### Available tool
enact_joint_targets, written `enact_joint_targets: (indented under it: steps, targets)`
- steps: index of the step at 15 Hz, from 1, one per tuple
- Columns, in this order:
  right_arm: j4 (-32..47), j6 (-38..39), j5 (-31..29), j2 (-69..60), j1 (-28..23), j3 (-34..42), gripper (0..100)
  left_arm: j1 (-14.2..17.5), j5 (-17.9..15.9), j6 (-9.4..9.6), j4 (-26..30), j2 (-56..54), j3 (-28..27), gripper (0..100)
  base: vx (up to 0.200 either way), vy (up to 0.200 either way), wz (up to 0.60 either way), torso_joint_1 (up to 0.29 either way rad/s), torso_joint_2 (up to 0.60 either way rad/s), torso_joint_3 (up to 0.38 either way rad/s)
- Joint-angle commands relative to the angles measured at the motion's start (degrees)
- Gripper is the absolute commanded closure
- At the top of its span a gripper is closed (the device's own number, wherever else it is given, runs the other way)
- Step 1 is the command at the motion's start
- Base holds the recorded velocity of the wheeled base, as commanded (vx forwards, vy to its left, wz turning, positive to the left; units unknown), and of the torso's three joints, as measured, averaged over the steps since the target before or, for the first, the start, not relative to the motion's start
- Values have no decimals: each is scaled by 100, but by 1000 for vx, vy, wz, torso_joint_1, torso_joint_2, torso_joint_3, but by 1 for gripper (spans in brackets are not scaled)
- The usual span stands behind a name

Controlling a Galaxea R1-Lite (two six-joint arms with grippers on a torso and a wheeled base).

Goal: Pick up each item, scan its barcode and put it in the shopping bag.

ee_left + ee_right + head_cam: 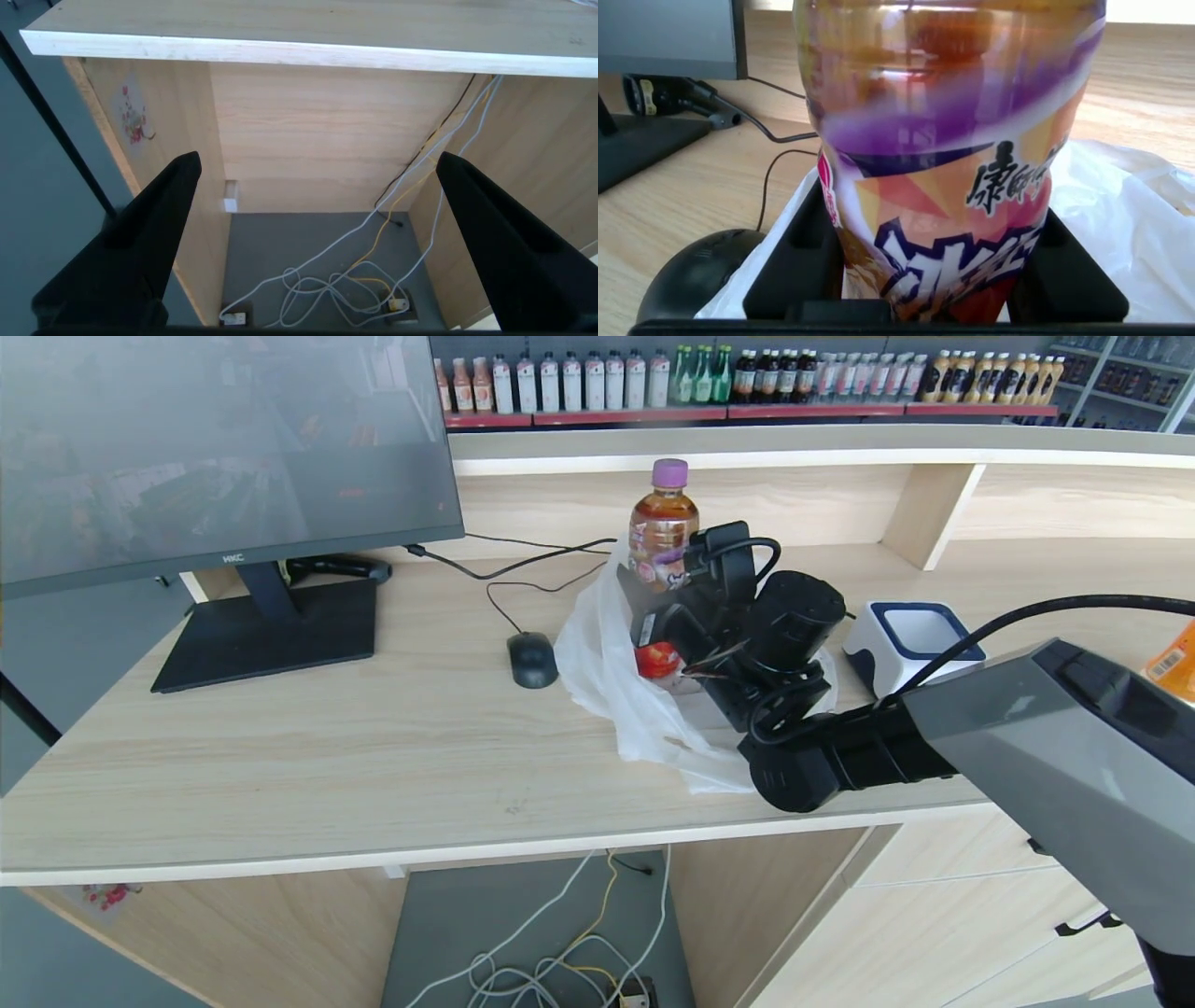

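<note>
In the head view, the right gripper (pixel 665 586) is closed around the lower body of a purple-capped tea bottle (pixel 663 523) and holds it upright just above the mouth of the white shopping bag (pixel 607 681), which lies slumped on the wooden counter (pixel 373 737). 1 red-topped item (pixel 658 660) already sits inside the bag, so we judge at least 1 item finished. The scanner (pixel 910 639) stands just beside the bag on the robot's right, apart from the bottle. We cannot tell whether the bottle has been scanned, but its place over the bag suggests the drop is the step in hand. At the far right edge an orange item with a barcode label (pixel 1174 665) is partly visible, and we take it as 1 item yet to handle.

In the left wrist view, the left gripper (pixel 318 163) hangs higher than the counter edge with its jaws spread wide and nothing between them, facing loose cables (pixel 355 271) on the floor. It plays no part in the work for now.

In the right wrist view, the bottle stands pinched between 2 dark fingers (pixel 799 261), with the bag's white plastic directly beneath and a computer mouse (pixel 691 271) near the bag.
</note>
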State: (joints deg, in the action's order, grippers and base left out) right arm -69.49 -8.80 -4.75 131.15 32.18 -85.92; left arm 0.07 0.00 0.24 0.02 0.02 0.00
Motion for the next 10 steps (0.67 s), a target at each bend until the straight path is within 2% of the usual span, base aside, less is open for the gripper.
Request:
enact_joint_targets:
  steps: [1, 6, 7, 10]
  targets:
    - [14, -8, 1, 16, -2, 5, 100, 1, 0, 2, 6, -2, 0, 0, 0, 0, 0, 0, 0, 0]
    - [14, -8, -17, 16, -10, 14, 100, 1, 0, 2, 6, -2, 0, 0, 0, 0, 0, 0, 0, 0]
    - [5, -8, -17, 16, -10, 14, 0, 1, 0, 2, -2, -2, 0, 0, 0, 0, 0, 0, 0, 0]
    - [-4, -25, -17, 16, -2, 5, 0, 1, 0, 2, 6, -2, 0, 0, 0, 0, 0, 0, 0, 0]
